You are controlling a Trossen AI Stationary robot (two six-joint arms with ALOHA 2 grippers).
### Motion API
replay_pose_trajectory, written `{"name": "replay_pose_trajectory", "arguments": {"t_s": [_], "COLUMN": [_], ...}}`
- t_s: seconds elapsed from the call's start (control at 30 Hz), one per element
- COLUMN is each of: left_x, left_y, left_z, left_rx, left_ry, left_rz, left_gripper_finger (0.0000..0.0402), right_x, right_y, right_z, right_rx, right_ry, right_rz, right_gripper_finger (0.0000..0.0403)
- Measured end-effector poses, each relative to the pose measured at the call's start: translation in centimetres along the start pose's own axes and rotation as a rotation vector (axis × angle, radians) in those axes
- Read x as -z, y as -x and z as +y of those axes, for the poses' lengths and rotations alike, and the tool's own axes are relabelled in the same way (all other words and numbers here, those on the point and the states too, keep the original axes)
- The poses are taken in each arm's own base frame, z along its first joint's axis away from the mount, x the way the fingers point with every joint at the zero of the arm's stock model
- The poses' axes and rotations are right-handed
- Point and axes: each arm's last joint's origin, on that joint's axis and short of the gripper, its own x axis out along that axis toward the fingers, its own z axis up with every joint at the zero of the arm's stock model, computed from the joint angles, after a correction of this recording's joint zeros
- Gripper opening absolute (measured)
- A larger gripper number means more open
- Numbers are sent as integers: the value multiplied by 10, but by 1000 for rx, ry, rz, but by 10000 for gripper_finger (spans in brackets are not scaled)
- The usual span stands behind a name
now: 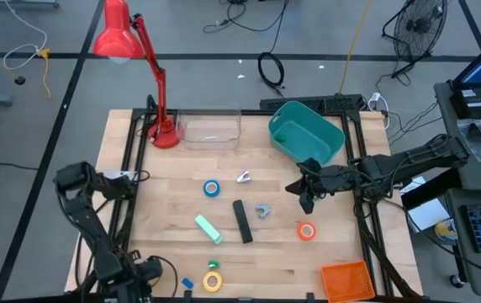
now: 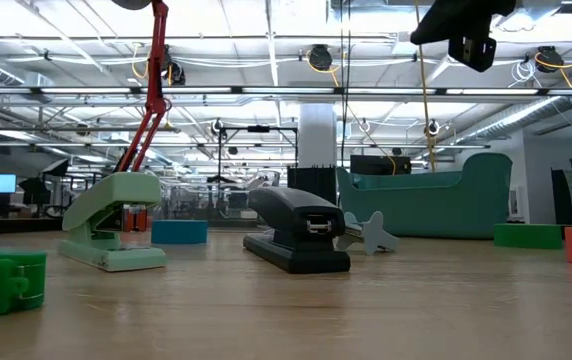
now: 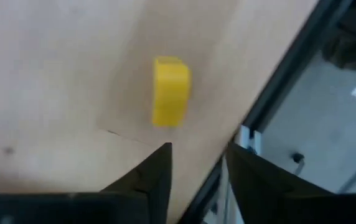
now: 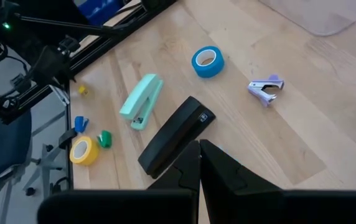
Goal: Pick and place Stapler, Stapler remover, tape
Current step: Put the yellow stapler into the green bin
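Pretty much nothing is placed yet: the stapler (image 1: pixel 241 220) is left mid-table, tape (image 1: pixel 212 188) is scattered around it, the right gripper (image 1: pixel 306 199) is held pressed together above, and the left gripper (image 3: pixel 196 171) is spread near the front-left corner.

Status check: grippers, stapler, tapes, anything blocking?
Left gripper open, empty, at the table's near-left corner. Right gripper shut, empty, hovering right of centre. Black stapler and tapes on the table. Nothing blocking.
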Motion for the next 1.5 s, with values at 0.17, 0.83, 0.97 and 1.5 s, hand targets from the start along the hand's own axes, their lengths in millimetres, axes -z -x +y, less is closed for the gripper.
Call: {"name": "replay_pose_trajectory", "arguments": {"t_s": [0.17, 0.83, 0.97, 1.5], "left_x": [-6, -10, -12, -20], "left_y": [2, -22, -23, -22], "left_z": [2, 28, 27, 25], "left_rx": [-9, -92, -77, -63], "left_ry": [49, 71, 75, 77], "left_rz": [-63, 12, 10, 14], "left_gripper_finger": [237, 269, 268, 92], "right_x": [0, -1, -1, -1], "right_y": [0, 0, 0, 0], "right_z": [0, -1, 0, -1], "right_rx": [-1, 29, 28, 28], "right_ry": [0, 10, 10, 12], "right_rz": [-2, -30, -29, -28], "right_gripper_finger": [0, 0, 0, 0]}}
